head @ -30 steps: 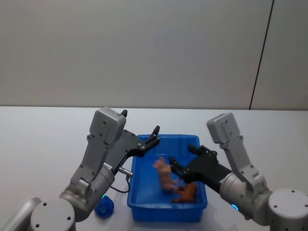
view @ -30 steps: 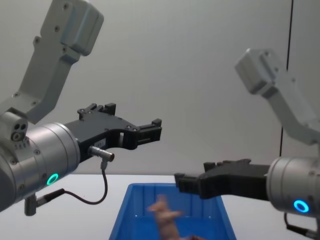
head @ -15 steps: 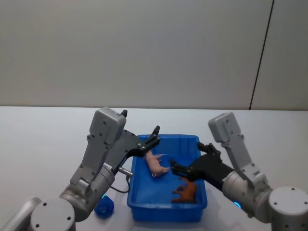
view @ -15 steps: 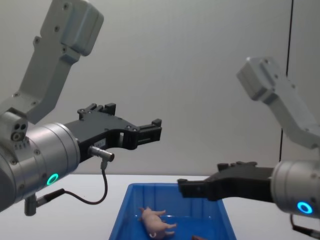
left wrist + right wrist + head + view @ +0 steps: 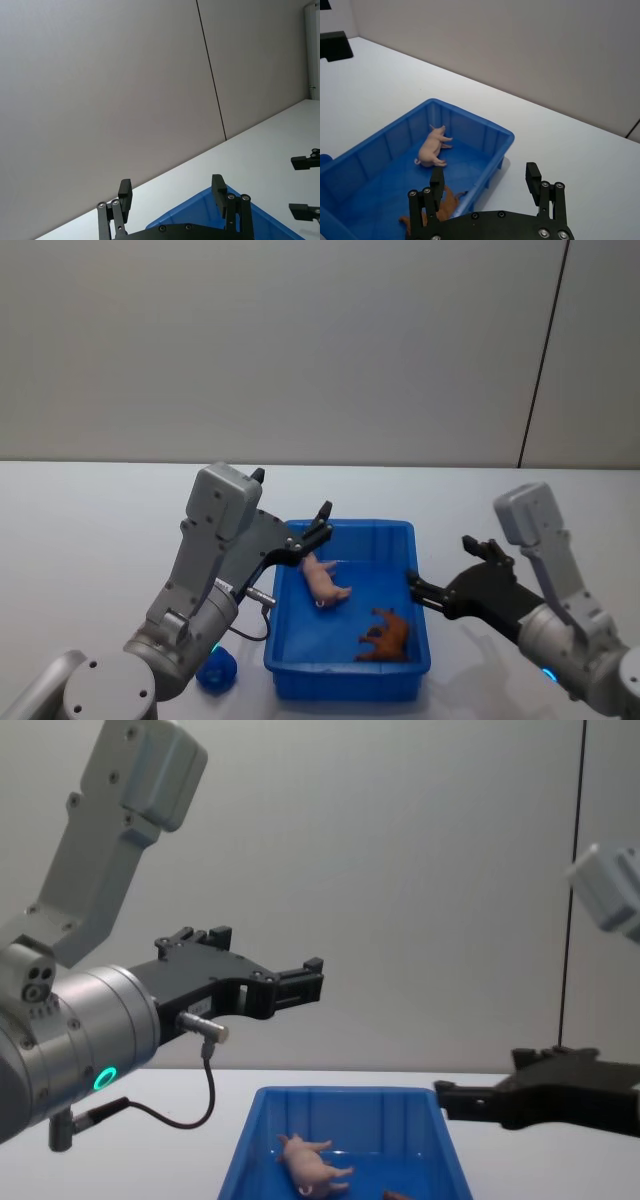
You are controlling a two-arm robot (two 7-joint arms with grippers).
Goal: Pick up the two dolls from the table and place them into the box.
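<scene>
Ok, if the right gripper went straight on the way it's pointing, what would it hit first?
Probably the blue box, its near wall; the open right gripper points at it from just outside. It might instead clear the rim.

The box [image 5: 345, 681] is glossy blue plastic with smooth walls. The pink pig [image 5: 322, 582] looks smooth and softly matt, as does the brown animal figure [image 5: 388, 636]. The tabletop [image 5: 90, 510] is plain matt white. The jaws of the left gripper [image 5: 171, 183] and right gripper [image 5: 485, 172] are matt black with small metal screws.
</scene>
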